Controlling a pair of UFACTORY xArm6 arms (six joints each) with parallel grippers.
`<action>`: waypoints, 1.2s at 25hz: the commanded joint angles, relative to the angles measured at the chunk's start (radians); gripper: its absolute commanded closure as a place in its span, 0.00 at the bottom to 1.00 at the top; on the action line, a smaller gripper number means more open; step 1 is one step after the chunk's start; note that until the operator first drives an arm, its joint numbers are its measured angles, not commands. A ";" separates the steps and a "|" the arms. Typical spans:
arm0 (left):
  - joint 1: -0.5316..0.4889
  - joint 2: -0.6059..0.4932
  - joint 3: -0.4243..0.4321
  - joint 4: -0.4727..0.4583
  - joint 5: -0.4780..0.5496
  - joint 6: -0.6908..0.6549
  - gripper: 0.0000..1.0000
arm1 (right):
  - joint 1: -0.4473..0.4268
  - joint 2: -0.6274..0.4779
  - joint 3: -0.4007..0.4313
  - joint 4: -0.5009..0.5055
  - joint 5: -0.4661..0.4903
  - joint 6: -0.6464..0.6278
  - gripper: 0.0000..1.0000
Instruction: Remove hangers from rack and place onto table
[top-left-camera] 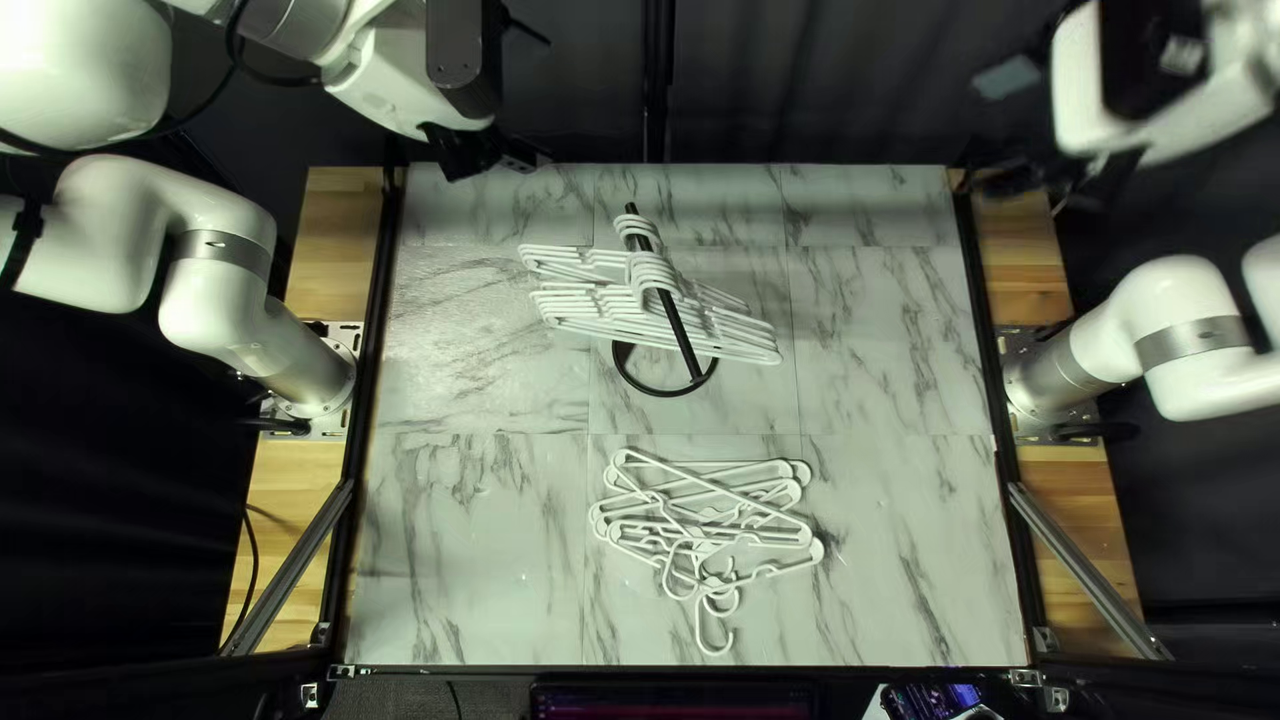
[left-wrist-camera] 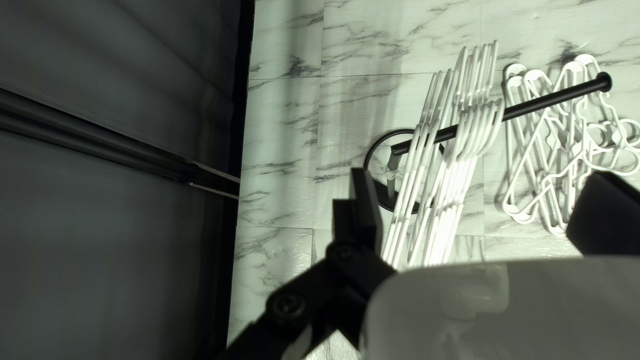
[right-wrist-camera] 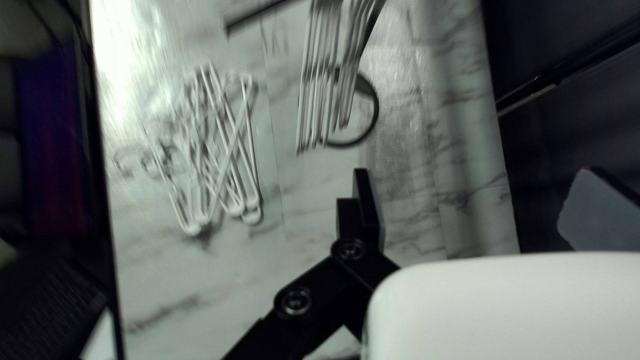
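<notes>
Ana: How far along is the job, looking across the whole desk (top-left-camera: 480, 534)?

Ben: Partly done, I'd judge. The black rack (top-left-camera: 686, 350) stands towards the far side, and a good number of white hangers (top-left-camera: 651, 274) hang on its bar, in a smaller bunch and a fuller one.

Ana: And the ones already off it?

Ben: They make an overlapping pile (top-left-camera: 714, 583) on the near part of the desk, apart from the rack, most hooks towards the near edge. I can't count them surely. What's left is to bring the hung ones down beside them.

Ana: Where are the arms holding themselves?

Ben: Both are raised. The left gripper (left-wrist-camera: 480, 175) is up by the desk's far left corner, its camera looking down on rack and pile. Its fingers are well apart, with nothing clamped.

Ana: The other?

Ben: The right gripper (right-wrist-camera: 475, 173) is out by the far right corner, also up and away from the hangers. Its fingers are spread too, and empty. Neither touches the rack, so the next pick probably calls for an approach first.
</notes>
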 commanded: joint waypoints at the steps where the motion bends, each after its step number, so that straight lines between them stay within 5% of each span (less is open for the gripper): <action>1: 0.000 0.000 0.000 0.000 0.000 0.000 0.00 | -0.040 0.011 0.009 0.031 -0.053 0.025 0.00; 12: 0.000 0.000 0.000 0.000 0.000 0.000 0.00 | -0.042 0.068 -0.004 0.046 -0.111 -0.040 0.00; 18: 0.000 0.000 0.000 0.000 0.000 0.000 0.00 | 0.041 0.025 0.122 -0.155 -0.225 0.010 0.00; 21: 0.000 0.000 0.000 0.000 0.000 0.000 0.00 | 0.090 -0.026 0.170 -0.273 -0.171 0.080 0.00; 30: 0.000 0.000 0.000 0.000 0.000 0.000 0.00 | 0.090 -0.026 0.170 -0.273 -0.171 0.080 0.00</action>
